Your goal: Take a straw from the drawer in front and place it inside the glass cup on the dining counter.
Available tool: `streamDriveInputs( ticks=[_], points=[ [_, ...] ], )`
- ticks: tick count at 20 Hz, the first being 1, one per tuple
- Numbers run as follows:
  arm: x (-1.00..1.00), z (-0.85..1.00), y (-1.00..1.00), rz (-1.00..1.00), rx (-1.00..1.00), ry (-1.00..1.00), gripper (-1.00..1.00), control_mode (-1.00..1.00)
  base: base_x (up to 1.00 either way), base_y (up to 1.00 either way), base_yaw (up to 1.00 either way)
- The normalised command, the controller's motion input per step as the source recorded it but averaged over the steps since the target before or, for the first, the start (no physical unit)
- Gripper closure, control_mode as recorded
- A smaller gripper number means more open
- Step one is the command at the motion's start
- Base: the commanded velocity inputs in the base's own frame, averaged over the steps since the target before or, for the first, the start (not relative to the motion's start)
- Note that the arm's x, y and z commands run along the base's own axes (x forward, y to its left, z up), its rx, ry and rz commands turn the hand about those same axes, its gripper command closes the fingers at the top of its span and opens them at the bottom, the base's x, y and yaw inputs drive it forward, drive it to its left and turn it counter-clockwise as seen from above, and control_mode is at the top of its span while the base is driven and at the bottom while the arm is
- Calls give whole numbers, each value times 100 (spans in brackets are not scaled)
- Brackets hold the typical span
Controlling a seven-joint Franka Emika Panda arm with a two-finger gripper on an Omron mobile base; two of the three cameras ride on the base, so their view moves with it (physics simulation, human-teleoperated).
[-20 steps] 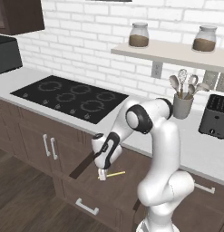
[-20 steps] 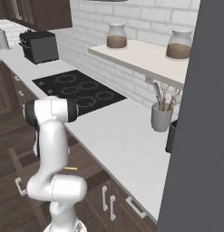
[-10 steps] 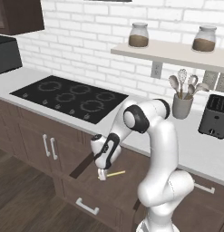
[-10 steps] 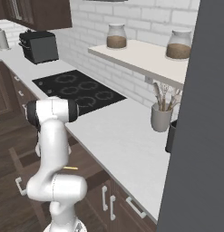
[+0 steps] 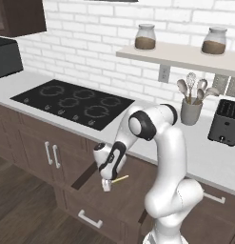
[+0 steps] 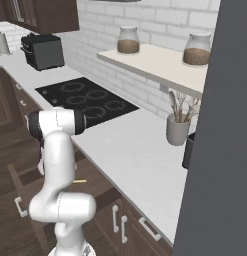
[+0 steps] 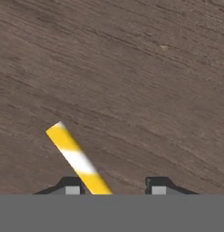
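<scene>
Straw (image 7: 78,159) is lying slantwise on the dark wood floor of the drawer (image 5: 122,198), yellow with a white band in the hand view, its lower end running down between the 2 dark fingertips (image 7: 71,186) and sitting just beside the left-hand one. A clear gap is showing between it and the other fingertip, so the jaws are standing partly apart around the straw; whether either pad is touching it I cannot tell.

From the left base view the gripper (image 5: 106,184) is pointing down into the pulled-out drawer, and the straw is sticking out to the right of it as a short pale yellow stick. The drawer is standing open below the grey-white worktop (image 5: 210,162), with its silver bar handle (image 5: 90,219) on the front panel facing the camera. In the right base view the white arm (image 6: 57,155) is rising in front of the open drawer and a bit of the straw is showing beside it at (image 6: 79,181).

On the worktop a black hob (image 5: 76,103) is lying to the left, a grey utensil holder (image 5: 190,111) is standing near the wall, and a dark toaster (image 5: 226,122) is sitting beside it. 2 glass jars (image 5: 145,37) are resting on the shelf (image 5: 185,55) above.
</scene>
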Motion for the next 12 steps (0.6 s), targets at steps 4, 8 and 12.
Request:
streamDriveInputs(
  ticks=[4,8,12],
  points=[
    [-31,-47,-7,0,0,0,100,-100,0,0,0],
    [-10,-33,0,0,0,2,100,-100,0,0,0],
    [-33,-9,0,0,0,1,100,-100,0,0,0]
  ],
)
